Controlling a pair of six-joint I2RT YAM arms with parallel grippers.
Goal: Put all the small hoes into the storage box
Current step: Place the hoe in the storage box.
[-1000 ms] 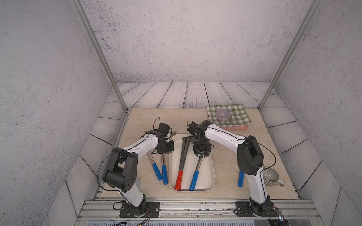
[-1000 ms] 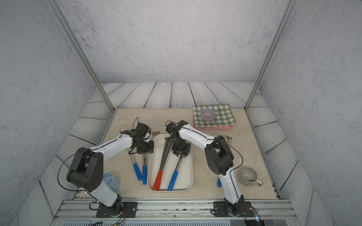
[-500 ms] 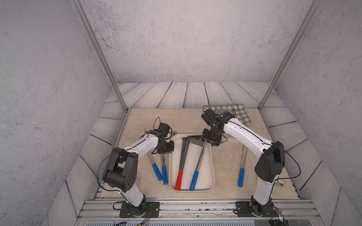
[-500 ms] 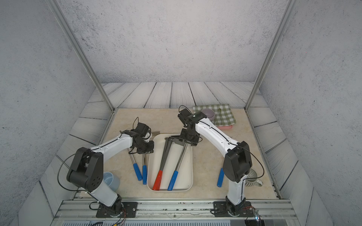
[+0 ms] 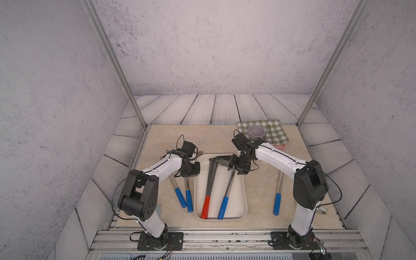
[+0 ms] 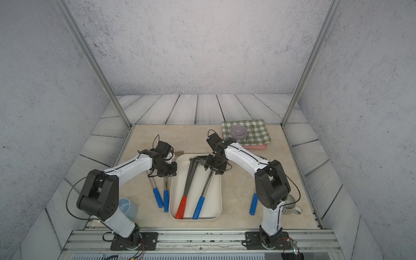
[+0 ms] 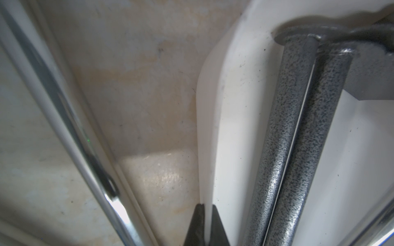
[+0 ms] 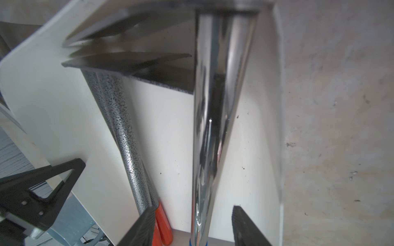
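Note:
The cream-white storage box lies in the middle of the table. In it lies the small hoe, with a chrome shaft, a blue grip and a dark blade at the far end. My right gripper is open and straddles that shaft near the blade, with a gap on each side. In both top views it hangs over the box's far end. My left gripper is shut on the box's left rim, seen from above at the left wall.
A red-handled tool with a speckled double shaft also lies in the box. Two blue-handled tools lie left of it, one to the right. Pink tray with checked cloth and bowl at back right. Light-blue cup front left.
The right jaws have widened around the hoe's shaft, and the right arm's elbow has swung out to the right. The hoe stays in the box. The left arm has not moved.

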